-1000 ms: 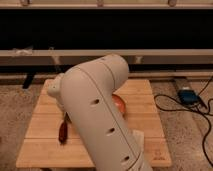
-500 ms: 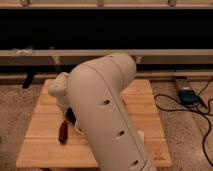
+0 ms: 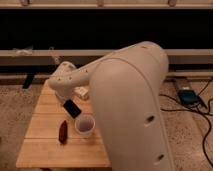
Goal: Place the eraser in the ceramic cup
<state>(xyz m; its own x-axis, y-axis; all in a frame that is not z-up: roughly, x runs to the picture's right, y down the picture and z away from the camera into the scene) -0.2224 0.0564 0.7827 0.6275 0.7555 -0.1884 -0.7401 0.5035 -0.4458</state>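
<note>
gripper (image 3: 68, 103) over desk (image 3: 40, 150) left half, closed on the eraser (image 3: 73, 109) | eraser tilted, just up-left of ceramic cup (image 3: 85, 125) rim | dark red object (image 3: 63, 132) left of cup

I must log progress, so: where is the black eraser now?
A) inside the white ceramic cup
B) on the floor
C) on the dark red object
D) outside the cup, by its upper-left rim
D: the black eraser shows tilted just outside the white ceramic cup, at the gripper, which is over the wooden table's left half.
</note>
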